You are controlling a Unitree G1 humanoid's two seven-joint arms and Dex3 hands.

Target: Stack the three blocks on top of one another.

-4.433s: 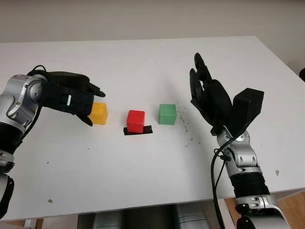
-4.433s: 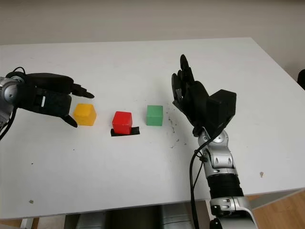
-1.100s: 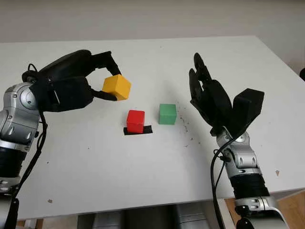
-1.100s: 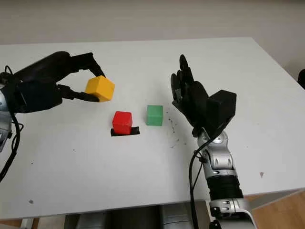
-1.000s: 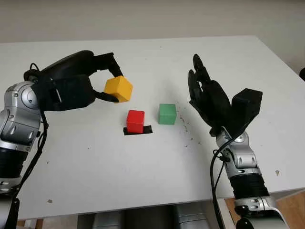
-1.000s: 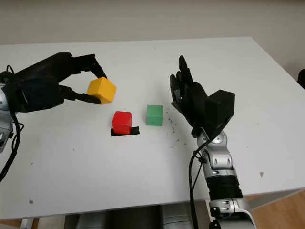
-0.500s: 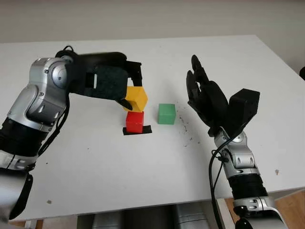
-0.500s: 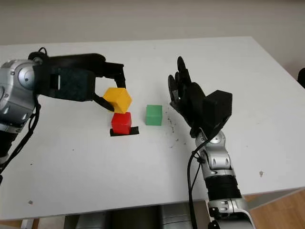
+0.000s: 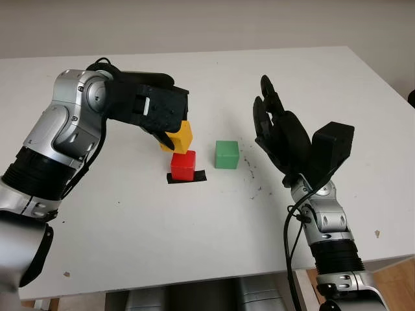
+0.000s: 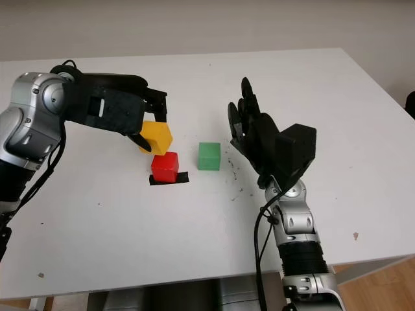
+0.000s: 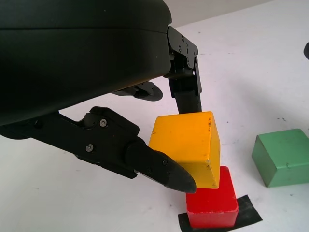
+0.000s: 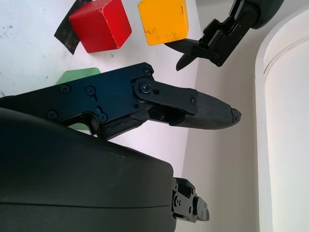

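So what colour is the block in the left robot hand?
Yellow block, clearest in the left wrist view.

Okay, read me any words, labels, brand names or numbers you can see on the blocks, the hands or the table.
None: the yellow block in the left hand, the red block, the green block, the open right hand beside them and the table bear no legible writing.

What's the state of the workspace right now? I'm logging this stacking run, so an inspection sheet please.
Surface: white table, dark specks right of the green block.
Job's things: yellow block held just above red block, tilted; green block alone on the table.
Clutter: black tape under the red block.
Hands: left hand shut on yellow block; right hand open, raised beside green block.
Cables: black cable along right forearm.
Surroundings: pale wall behind.
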